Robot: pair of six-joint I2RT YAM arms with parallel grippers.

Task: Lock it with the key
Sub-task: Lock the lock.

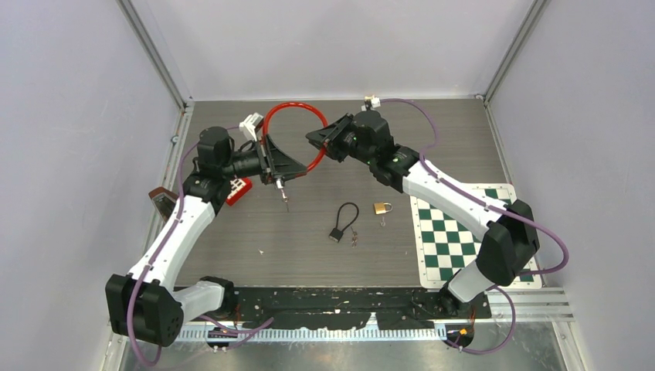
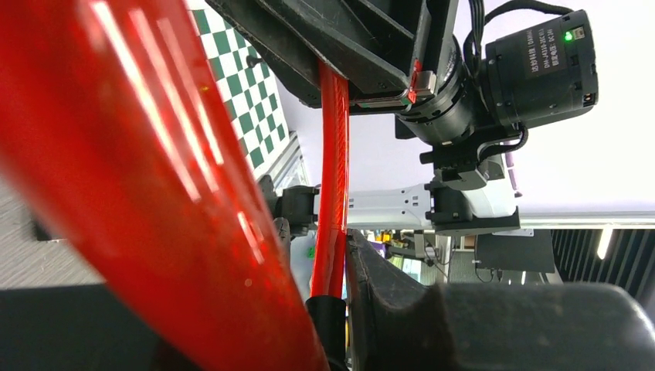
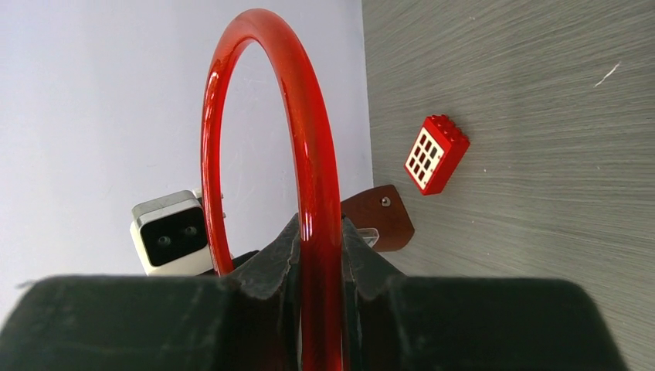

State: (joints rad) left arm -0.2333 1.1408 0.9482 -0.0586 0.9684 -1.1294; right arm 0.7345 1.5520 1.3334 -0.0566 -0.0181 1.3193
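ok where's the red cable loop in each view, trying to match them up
top external: the red cable loop arcs at upper centre, held up between the two arms.
left wrist: red cable loop is a blurred band across the left, with a thinner strand at centre.
right wrist: red cable loop arches up from bottom centre.
shared landmark: the right pincer clamped on it.
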